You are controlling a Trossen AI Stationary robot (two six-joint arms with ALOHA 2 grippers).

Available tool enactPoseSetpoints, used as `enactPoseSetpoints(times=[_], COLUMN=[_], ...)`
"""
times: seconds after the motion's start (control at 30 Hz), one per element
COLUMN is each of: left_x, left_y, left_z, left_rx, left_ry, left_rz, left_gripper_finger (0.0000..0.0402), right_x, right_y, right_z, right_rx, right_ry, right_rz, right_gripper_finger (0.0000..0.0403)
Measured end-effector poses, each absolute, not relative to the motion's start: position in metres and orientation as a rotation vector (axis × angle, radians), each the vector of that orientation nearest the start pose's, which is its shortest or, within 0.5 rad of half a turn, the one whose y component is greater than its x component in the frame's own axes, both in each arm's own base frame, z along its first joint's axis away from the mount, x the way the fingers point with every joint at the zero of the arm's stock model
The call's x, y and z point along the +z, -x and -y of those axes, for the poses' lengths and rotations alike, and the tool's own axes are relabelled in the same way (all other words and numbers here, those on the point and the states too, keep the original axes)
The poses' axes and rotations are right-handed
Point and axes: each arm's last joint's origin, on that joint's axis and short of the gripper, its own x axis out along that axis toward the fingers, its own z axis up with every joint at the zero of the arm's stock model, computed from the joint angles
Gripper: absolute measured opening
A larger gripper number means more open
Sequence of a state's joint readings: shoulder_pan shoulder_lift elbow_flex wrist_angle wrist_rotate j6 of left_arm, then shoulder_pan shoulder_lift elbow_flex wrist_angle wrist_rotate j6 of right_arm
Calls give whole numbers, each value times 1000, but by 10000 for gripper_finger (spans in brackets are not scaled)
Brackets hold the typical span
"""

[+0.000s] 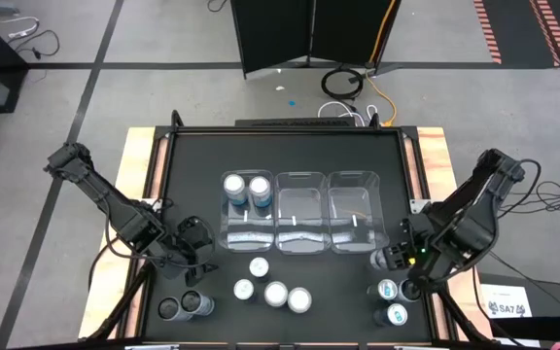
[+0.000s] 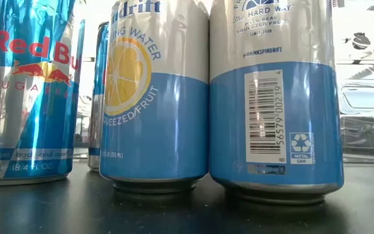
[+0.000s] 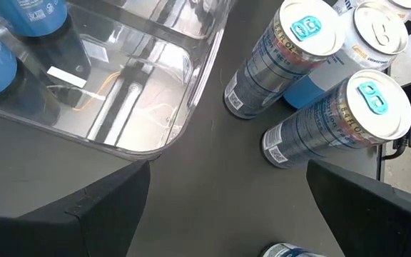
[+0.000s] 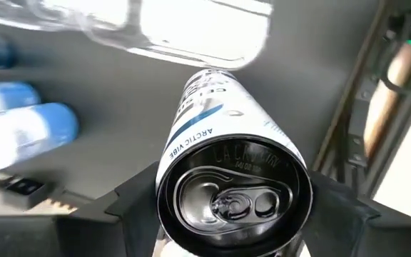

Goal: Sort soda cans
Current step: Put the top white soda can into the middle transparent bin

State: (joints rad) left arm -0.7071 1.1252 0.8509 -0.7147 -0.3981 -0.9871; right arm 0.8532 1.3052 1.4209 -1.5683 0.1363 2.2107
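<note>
1. The counter [image 1: 163, 194] carries three clear bins [image 1: 300, 209] mid-counter; two soda cans [image 1: 246, 189] stand in the left one.
2. The right tool [image 4: 227, 214], near the right edge, grips a white can [image 4: 223, 153]; carry it upright, clearing the bin wall.
3. The left tool [image 3: 227, 207] hangs wide open, empty, near the front-left cans.

Three clear rectangular plastic bins [image 1: 301, 209] sit side by side at centre frame on a black tabletop [image 1: 192, 160]; coiled cables [image 1: 343, 83] lie on the floor above.

Low view's cans [image 2: 154, 97] cut off at their tops.
</note>
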Motion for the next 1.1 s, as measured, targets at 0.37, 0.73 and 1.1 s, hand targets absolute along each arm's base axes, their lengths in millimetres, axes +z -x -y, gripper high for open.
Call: enactPoseSetpoints(times=[0.37, 0.73, 1.1], left_x=[255, 257, 272], left_y=[-167, -177, -193], left_z=[128, 122, 99], left_rx=[148, 154, 164], left_ry=[407, 470, 487], left_rz=[-870, -852, -869], left_gripper_finger=[386, 386, 386], right_x=[398, 423, 398], right_y=[-144, -183, -255], right_z=[-126, -79, -30], right_rx=[-719, -611, -553], right_ry=[-1003, -779, -693], right_rz=[-784, -719, -885], right_gripper_finger=[253, 253, 253])
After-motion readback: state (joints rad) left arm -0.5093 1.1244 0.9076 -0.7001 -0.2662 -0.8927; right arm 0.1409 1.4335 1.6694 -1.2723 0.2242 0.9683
